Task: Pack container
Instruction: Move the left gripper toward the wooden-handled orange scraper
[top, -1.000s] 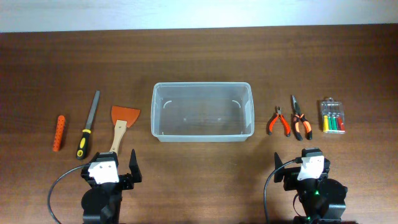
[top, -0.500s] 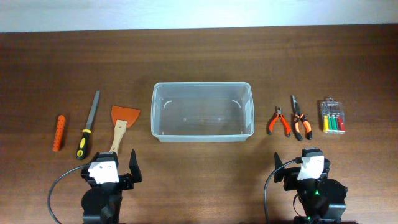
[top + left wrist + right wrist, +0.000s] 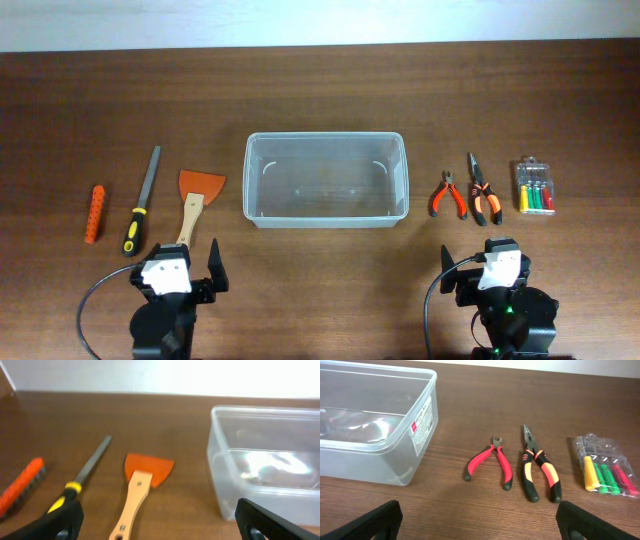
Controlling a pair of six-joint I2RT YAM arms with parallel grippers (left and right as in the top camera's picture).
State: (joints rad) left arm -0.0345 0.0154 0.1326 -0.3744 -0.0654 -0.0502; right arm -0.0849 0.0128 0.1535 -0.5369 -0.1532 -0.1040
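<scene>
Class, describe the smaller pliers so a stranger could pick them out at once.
From the clear container in the middle of the table, look to the robot's right, where three things lie in a row. The small pliers lie nearest the container; red handles and a short nose set them apart from the longer orange-and-black pliers.
</scene>
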